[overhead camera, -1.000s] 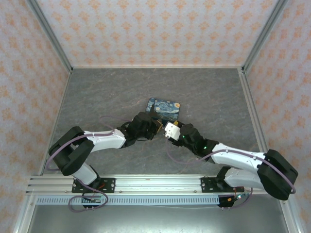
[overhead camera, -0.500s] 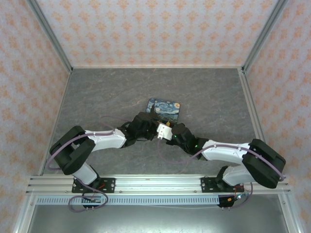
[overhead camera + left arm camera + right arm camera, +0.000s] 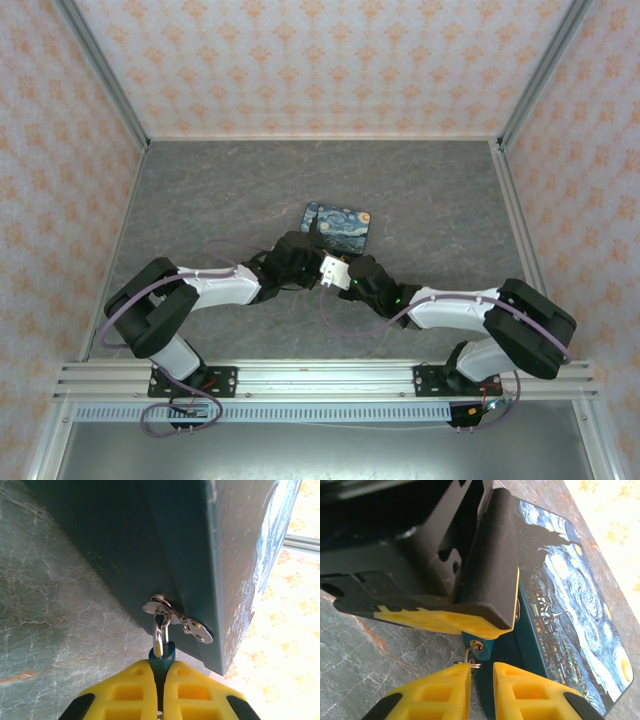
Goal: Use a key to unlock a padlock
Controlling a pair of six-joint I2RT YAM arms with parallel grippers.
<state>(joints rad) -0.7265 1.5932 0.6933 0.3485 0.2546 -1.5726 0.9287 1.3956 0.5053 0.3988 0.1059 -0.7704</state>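
Note:
The padlock [image 3: 163, 661] is a tiny teal body, and its metal shackle [image 3: 159, 632] runs through the hasp of the starry-night box [image 3: 200, 540]. My left gripper [image 3: 161, 665] is shut on the padlock body. From the right wrist I see the padlock's underside [image 3: 481, 642] with its brass keyhole, below the left gripper's yellow finger [image 3: 445, 621]. A small key ring [image 3: 470, 661] hangs at the keyhole, and the key itself is mostly hidden. My right gripper [image 3: 481, 666] sits just under the padlock, jaws a narrow gap apart, with the ring against the inner edge of its left finger.
The box [image 3: 340, 224] lies flat on the grey stone-patterned table, mid-field. Both grippers [image 3: 322, 264] meet at its near edge. Patterned walls and metal rails [image 3: 515, 240] close in the table on three sides.
My right arm has moved left up to the padlock and its jaws have narrowed. The left gripper has kept its grip and place.

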